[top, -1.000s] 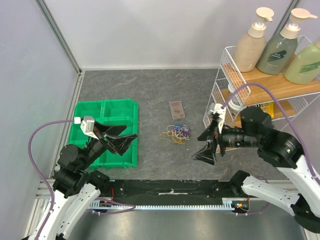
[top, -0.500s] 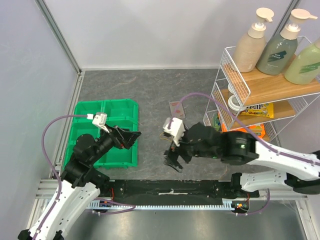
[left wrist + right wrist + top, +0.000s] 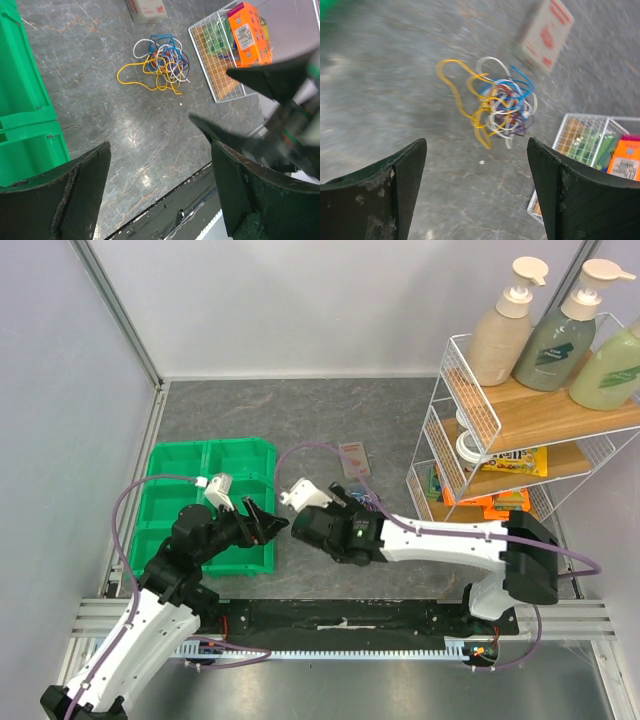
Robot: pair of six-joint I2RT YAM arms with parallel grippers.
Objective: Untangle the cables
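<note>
The cables (image 3: 159, 62) are a small tangled heap of yellow, blue, white, purple and orange wires on the grey table. They also show in the right wrist view (image 3: 499, 102). In the top view the right arm mostly covers them, and only a few loops (image 3: 371, 503) peek out. My left gripper (image 3: 160, 200) is open and empty, in the air left of the heap (image 3: 262, 519). My right gripper (image 3: 477, 195) is open and empty, raised above the table just short of the heap (image 3: 318, 530). Its blurred dark fingers (image 3: 260, 80) show in the left wrist view.
A green divided bin (image 3: 210, 444) lies at the left, under the left arm. A small pink box (image 3: 354, 458) lies beyond the cables. A white wire rack (image 3: 437, 440) with snack packs and pump bottles stands at the right. A black rail (image 3: 340, 615) runs along the near edge.
My right arm has moved left to just short of the cables. My left gripper has moved lower, mostly straight down. Both stay open and the cables have not moved.
</note>
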